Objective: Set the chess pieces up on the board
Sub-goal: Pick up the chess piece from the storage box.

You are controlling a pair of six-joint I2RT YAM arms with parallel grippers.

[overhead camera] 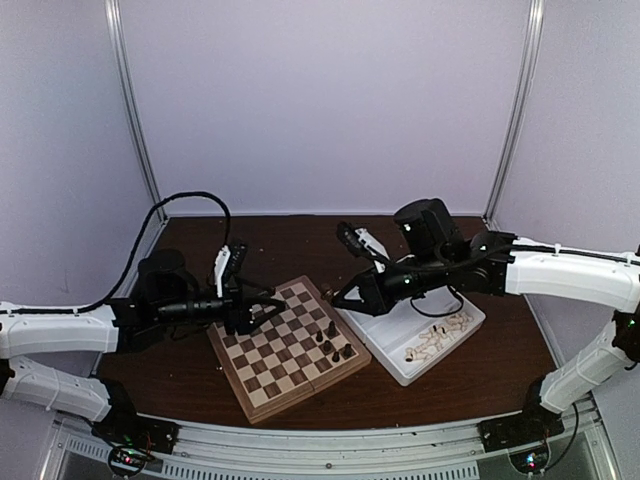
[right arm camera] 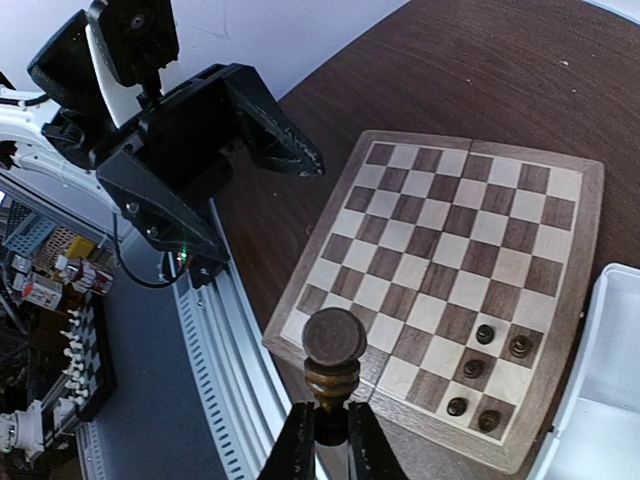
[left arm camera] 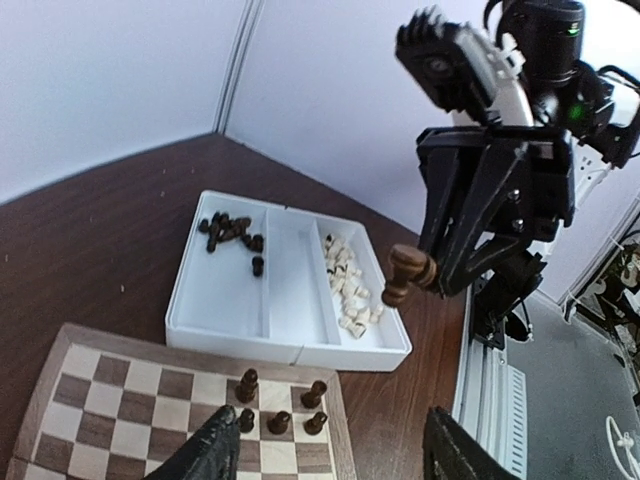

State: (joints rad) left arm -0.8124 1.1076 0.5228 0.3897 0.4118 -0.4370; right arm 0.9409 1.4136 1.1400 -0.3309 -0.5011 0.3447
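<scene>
Pale lilac walls (overhead camera: 320, 100), dark wooden table (overhead camera: 290, 245)

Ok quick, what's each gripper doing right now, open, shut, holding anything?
Left gripper: open, holding nothing.
Right gripper: shut on a dark piece.

A dark brown wooden table (overhead camera: 300, 235) is being shown across the lower half of the top view. A checkered wooden board (overhead camera: 290, 345) is lying flat on it at lower centre, turned at an angle. A white three-compartment tray (overhead camera: 383, 345) is resting just right of the board. Whether the two are touching cannot be told.
</scene>
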